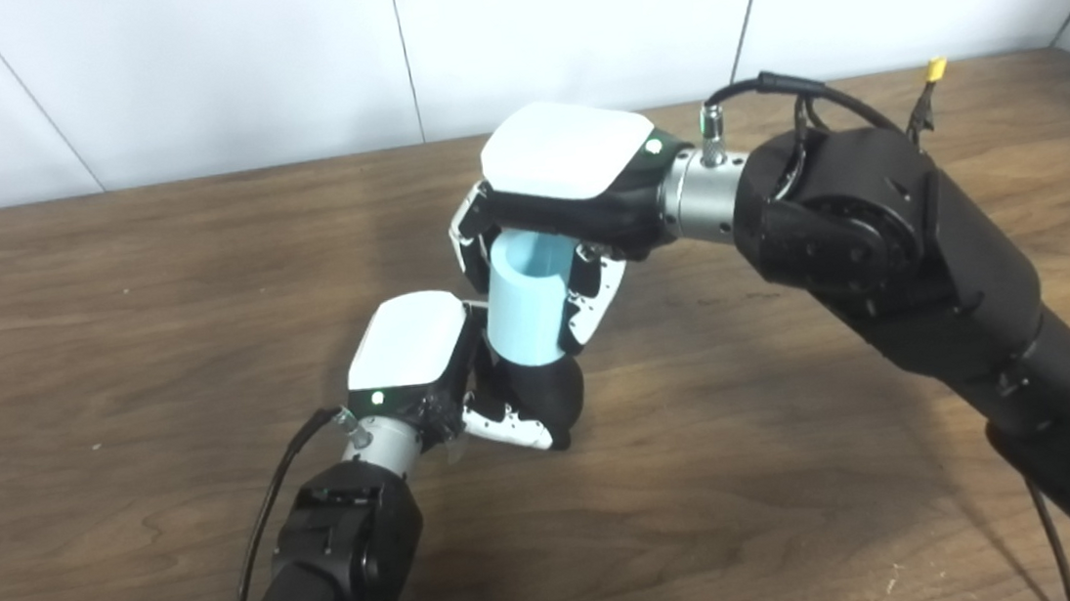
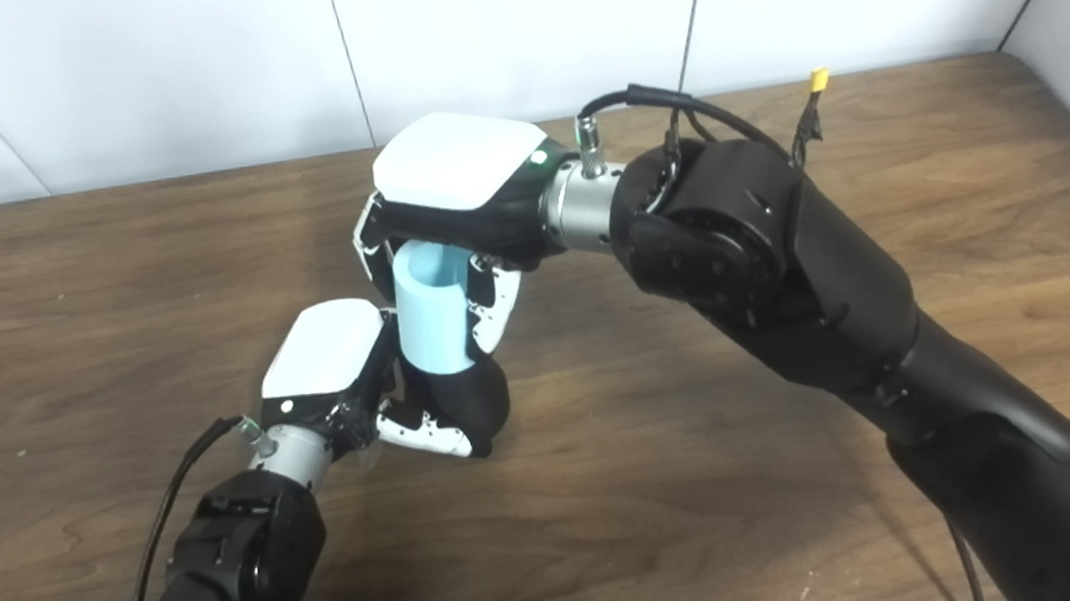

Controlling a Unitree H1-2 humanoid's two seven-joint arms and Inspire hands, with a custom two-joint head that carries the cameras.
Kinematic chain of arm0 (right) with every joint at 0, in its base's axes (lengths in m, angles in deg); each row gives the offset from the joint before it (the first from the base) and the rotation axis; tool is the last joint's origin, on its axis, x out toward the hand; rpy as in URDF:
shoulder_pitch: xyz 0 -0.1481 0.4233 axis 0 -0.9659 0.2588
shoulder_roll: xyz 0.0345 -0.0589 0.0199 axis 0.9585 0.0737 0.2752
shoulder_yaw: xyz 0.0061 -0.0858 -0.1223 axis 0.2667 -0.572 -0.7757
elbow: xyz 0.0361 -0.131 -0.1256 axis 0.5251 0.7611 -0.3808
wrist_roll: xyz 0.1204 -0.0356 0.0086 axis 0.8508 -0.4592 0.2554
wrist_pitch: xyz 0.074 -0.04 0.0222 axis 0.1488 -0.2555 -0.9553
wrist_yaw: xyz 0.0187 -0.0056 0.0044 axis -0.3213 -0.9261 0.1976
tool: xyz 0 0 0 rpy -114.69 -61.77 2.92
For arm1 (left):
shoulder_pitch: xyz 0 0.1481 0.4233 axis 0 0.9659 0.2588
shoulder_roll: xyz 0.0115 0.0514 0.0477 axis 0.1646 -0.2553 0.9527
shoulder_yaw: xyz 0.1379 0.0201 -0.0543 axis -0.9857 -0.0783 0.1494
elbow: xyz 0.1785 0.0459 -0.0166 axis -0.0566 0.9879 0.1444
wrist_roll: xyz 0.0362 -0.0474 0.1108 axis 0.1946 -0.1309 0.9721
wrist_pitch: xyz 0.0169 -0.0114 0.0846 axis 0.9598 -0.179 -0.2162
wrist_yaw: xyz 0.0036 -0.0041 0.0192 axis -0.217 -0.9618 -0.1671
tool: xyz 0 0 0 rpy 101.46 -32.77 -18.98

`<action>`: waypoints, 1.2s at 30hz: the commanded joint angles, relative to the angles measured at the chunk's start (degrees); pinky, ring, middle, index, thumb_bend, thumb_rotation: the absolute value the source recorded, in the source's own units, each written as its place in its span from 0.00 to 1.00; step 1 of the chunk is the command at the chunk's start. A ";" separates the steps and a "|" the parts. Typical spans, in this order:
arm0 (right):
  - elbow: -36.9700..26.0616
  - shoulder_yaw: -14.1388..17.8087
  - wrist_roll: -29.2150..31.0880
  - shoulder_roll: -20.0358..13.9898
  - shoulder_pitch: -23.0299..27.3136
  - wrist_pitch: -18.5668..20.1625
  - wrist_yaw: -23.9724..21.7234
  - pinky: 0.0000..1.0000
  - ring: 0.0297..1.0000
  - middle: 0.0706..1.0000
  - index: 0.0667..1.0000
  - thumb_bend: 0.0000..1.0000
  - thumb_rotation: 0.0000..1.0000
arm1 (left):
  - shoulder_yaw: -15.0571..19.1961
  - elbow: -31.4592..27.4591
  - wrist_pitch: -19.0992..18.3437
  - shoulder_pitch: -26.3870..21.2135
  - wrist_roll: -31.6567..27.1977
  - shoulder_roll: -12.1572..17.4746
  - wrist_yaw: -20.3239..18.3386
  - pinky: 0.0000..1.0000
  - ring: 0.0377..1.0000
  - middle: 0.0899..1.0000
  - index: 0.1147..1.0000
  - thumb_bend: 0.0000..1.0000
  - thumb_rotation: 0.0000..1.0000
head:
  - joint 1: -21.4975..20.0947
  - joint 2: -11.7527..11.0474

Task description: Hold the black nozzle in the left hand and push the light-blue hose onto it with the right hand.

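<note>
My left hand (image 1: pixel 423 365) is shut on the black nozzle (image 1: pixel 549 395), holding it upright just above the wooden table (image 1: pixel 104 312). The light-blue hose (image 1: pixel 526 306) is a short open tube standing on top of the nozzle, its lower end meeting the nozzle's top. My right hand (image 1: pixel 564 190) comes in from above and the right and is shut on the hose, fingers wrapped around its upper part. The same scene shows in the right eye view, with the hose (image 2: pixel 431 315) over the nozzle (image 2: pixel 466 400). How far the hose sits over the nozzle is hidden.
The brown wooden table runs to a white panelled wall (image 1: pixel 228 65) at the back. The right arm (image 1: pixel 892 237) with its black cables (image 1: pixel 810 92) crosses the right half. The left forearm (image 1: pixel 335 565) comes in at the bottom.
</note>
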 commanded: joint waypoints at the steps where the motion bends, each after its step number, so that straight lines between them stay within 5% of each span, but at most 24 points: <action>1: -2.89 -0.11 1.02 -0.05 1.77 -1.68 -1.97 0.27 0.36 0.49 0.48 0.50 0.00 | -0.46 0.20 0.04 -0.63 -0.53 -1.12 -1.01 0.38 0.42 0.43 0.42 0.50 0.00 | -0.05 0.01; 15: -3.15 -0.68 -0.73 -0.46 4.68 -2.69 -7.97 0.27 0.38 0.51 0.47 0.49 0.00 | -0.27 0.75 0.41 -0.59 -0.61 -1.39 -0.41 0.39 0.43 0.43 0.42 0.50 0.00 | -0.11 -0.07; 36: 0.81 1.00 -1.22 -0.12 2.38 -4.73 -6.69 0.27 0.38 0.51 0.49 0.49 0.00 | -0.06 0.34 0.72 -0.47 -0.61 -1.54 -0.46 0.39 0.44 0.44 0.41 0.50 0.00 | -0.10 0.39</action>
